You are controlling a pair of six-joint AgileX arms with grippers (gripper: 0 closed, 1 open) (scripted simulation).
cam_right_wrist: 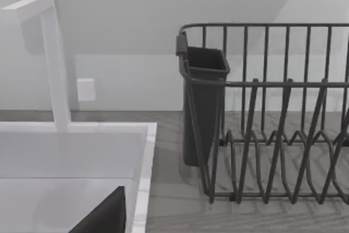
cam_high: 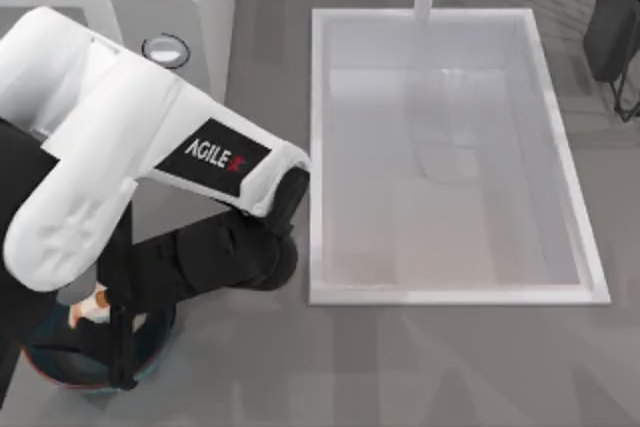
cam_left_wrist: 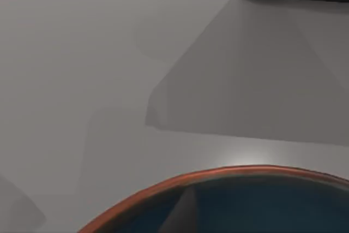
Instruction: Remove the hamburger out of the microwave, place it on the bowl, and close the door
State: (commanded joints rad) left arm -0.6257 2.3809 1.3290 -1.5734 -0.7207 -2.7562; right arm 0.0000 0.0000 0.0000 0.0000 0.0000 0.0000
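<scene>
The small pale, whitish-tan hamburger [cam_high: 92,305] with its orange-brown edge sits low over the round, dark teal-blue bowl [cam_high: 50,365] with the thin reddish-brown rim, at the near left corner of the table, in front of the off-white boxy microwave [cam_high: 150,7]. One round silver-rimmed knob [cam_high: 165,49] of the microwave peeks past the white forearm of the left arm, which reaches down across the bowl. The left gripper [cam_high: 108,319] hangs right at the bun, its dark fingers running down over the bowl's inner side. It appears to be clamped on the hamburger, though the arm covers most of the contact, so I cannot be sure the bun is not already resting in the bowl. The left wrist view looks along the grey table with the bowl's red rim and blue inside just beneath the wrist.

The step in hand looks like setting the hamburger down. To do it well, lower until the bun rests near the bowl's middle, away from the rim, then part the fingers just enough to free it and lift straight up so nothing tips. The door is hidden behind the arm and will need closing afterwards.

The white rectangular sink basin [cam_high: 450,157] lies beside the bowl toward the right. The right arm is parked past the sink, facing the dark wire dish rack [cam_right_wrist: 272,118].
</scene>
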